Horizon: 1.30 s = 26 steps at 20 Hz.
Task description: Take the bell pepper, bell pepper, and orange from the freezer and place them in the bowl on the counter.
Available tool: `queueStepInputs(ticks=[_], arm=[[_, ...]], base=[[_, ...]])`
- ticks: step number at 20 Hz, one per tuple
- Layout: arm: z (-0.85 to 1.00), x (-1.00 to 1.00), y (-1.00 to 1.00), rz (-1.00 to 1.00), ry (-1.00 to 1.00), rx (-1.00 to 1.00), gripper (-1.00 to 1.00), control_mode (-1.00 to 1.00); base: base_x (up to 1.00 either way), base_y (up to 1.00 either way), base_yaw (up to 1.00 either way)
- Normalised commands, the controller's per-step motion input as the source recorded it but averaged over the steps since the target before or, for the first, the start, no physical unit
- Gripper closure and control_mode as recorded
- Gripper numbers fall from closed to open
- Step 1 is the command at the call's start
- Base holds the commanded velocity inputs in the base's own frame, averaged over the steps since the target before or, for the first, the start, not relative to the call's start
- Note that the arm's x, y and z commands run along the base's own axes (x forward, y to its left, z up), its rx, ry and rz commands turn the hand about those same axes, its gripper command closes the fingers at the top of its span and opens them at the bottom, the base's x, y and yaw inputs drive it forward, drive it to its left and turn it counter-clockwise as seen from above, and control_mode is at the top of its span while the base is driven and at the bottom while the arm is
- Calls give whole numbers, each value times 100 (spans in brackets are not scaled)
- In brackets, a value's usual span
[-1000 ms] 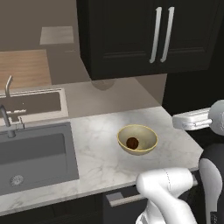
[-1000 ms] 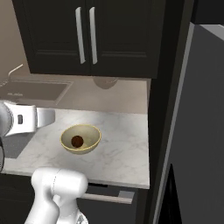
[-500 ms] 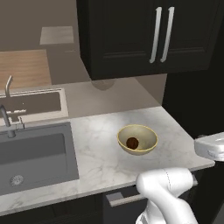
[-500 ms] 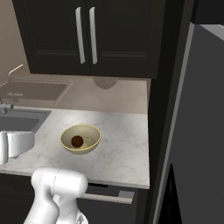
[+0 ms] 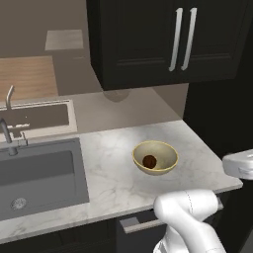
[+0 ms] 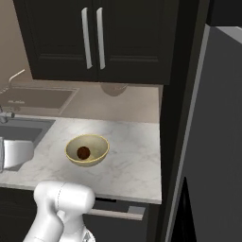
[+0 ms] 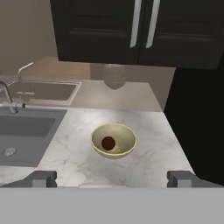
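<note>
Nearest us, our gripper (image 7: 112, 178) hangs over the front edge of the counter (image 7: 148, 153), its two fingertips (image 7: 43, 178) spread wide apart with nothing between them. Just beyond, we see the pale-yellow bowl (image 7: 129, 140) on the marbled top, the dark orange (image 7: 108, 143) lying inside it. To its left sits the grey sink (image 5: 39, 175) with its faucet (image 5: 6, 136). Farther back hang dark upper cabinets (image 6: 92, 38) with bar handles.

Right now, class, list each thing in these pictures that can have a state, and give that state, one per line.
bowl: upright on the counter, holding the orange.
orange: resting inside the bowl.
upper cabinet doors: closed.
sink: basin empty, no water running from the faucet.
gripper: open, empty, fingertips wide apart.
</note>
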Motion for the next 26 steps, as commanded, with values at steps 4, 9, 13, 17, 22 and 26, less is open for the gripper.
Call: queueStepInputs(ticks=[4, 9, 13, 17, 22, 26], arm=[[0, 24, 3, 0, 45, 0, -100, -100], [-3, 24, 0, 0, 50, 0, -100, -100], [-14, 2, 3, 0, 25, 0, -100, -100], [-24, 0, 0, 0, 9, 0, -100, -100], [-22, -2, 0, 0, 0, 0, -100, -100], [-1, -1, 0, 0, 0, 0, -100, -100]], base=[[0, 0, 0], [0, 0, 0], [0, 0, 0], [0, 0, 0], [0, 0, 0], [0, 0, 0]])
